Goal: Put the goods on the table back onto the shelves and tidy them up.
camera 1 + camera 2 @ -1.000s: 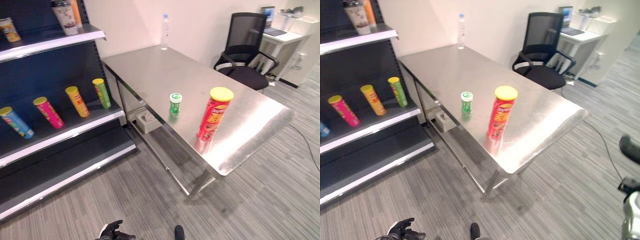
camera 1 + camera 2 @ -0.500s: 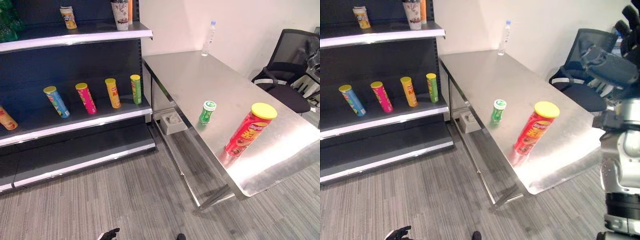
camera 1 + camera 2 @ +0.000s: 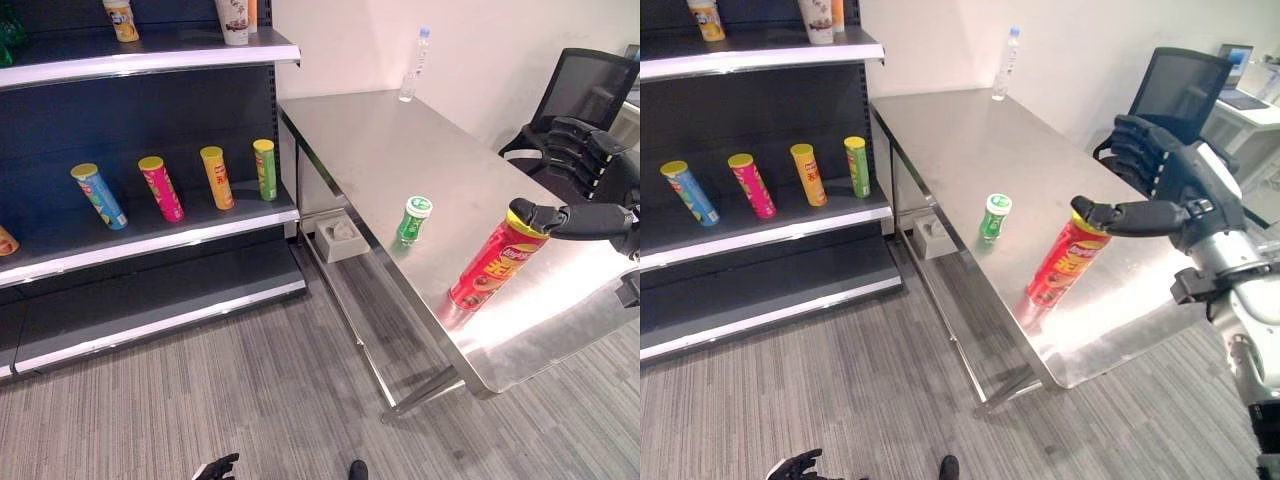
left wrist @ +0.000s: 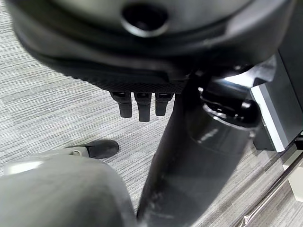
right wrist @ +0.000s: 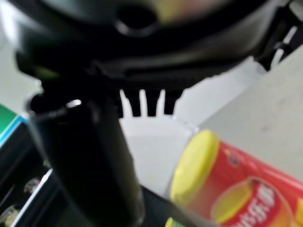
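On the left stands the dark shelf unit (image 3: pixel 760 235), with a row of small cans (image 3: pixel 805 173) leaning on its middle board; next to it comes the steel table (image 3: pixel 970 150), which carries a water bottle (image 3: pixel 1005 64) at the far end, a small green can (image 3: pixel 992 216) near the front edge and, just to the right of it, the tall red can (image 3: pixel 1065 262) with the yellow lid. What has changed is on the right side: half a second ago the right hand (image 3: pixel 1170 190) was lower, out to the right, and now it has come up to the level of the red can's lid — its thumb points at the lid and seems to touch the rim, while the fingers are spread wide behind and hold nothing. I judge that the reach is almost done and the closing on the can is the next step. The left hand (image 3: pixel 218 467) hangs low above the floor, fingers loose, holding nothing — both goods are not yet on the shelf.
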Available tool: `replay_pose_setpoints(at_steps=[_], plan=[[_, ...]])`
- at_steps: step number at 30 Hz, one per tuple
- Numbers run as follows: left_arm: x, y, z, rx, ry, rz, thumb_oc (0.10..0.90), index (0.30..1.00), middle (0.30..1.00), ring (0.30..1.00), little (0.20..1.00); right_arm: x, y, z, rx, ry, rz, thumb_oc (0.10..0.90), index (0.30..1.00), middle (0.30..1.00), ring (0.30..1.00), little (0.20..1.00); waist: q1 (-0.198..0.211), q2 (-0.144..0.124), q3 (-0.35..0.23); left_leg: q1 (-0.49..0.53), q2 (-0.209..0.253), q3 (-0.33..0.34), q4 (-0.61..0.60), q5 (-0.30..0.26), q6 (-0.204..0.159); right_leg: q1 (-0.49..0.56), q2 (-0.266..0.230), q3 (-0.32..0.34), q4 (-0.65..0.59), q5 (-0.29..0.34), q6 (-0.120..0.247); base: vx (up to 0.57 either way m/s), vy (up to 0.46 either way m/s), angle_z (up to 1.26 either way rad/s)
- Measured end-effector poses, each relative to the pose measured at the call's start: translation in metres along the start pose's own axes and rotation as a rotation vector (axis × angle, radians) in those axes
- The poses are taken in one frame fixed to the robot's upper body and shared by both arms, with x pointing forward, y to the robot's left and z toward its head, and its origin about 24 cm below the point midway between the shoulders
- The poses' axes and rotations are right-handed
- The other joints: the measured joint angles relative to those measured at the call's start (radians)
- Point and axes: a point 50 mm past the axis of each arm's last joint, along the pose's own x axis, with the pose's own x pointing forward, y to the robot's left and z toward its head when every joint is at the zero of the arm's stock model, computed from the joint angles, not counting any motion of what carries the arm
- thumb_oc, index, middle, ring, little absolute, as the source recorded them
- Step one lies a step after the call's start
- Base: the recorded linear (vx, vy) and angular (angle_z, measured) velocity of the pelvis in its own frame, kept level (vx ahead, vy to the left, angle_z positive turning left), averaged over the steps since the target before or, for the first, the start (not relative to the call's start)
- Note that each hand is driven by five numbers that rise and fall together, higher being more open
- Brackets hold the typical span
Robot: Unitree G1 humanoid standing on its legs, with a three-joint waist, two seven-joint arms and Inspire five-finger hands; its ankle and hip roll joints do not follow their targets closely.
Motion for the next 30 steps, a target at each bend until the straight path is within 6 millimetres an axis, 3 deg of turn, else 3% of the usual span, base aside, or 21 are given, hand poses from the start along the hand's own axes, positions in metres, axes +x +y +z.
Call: replay_pose_setpoints(at_steps=[7,11,15,30], plan=[[0.000,-0.002,0.001,-0.001,-0.005,-0.016,0.800,0.900,0.900,0.900,0.900,-0.004,-0.006,0.000,0.016,0.000,-0.025,0.800,0.900,0.900,0.900,0.900,0.003,0.007,0.001,0.000,0.001,0.002,0.001,0.003,0.005,-0.007,0.002,0.005,0.000,0.001,-0.003,0.00,0.000,0.00],[0.000,-0.001,0.002,-0.001,-0.009,-0.016,0.800,0.900,0.900,0.900,0.900,-0.011,-0.003,-0.012,0.025,0.077,-0.005,0.800,0.900,0.900,0.900,0.900,0.003,0.005,0.002,0.000,0.000,0.005,0.000,0.003,0.005,-0.009,0.002,0.008,0.000,0.001,-0.003,0.00,0.001,-0.02],[0.000,-0.001,0.001,0.001,-0.008,-0.018,0.800,0.900,0.900,0.900,0.900,-0.010,0.005,-0.011,0.049,0.081,0.081,0.800,0.900,0.900,0.900,0.900,0.005,0.003,0.003,-0.004,0.001,0.011,0.000,-0.004,-0.002,-0.010,0.003,0.016,0.000,0.000,-0.002,0.01,0.004,-0.07],[0.000,-0.001,0.002,0.001,-0.008,-0.018,0.800,0.900,0.900,0.900,0.900,-0.011,0.005,-0.013,0.054,0.101,0.085,0.800,0.900,0.900,0.900,0.900,0.006,0.001,0.004,0.001,0.001,0.011,0.000,-0.001,0.003,-0.010,0.003,0.015,0.000,0.001,-0.003,0.00,0.000,0.00]])
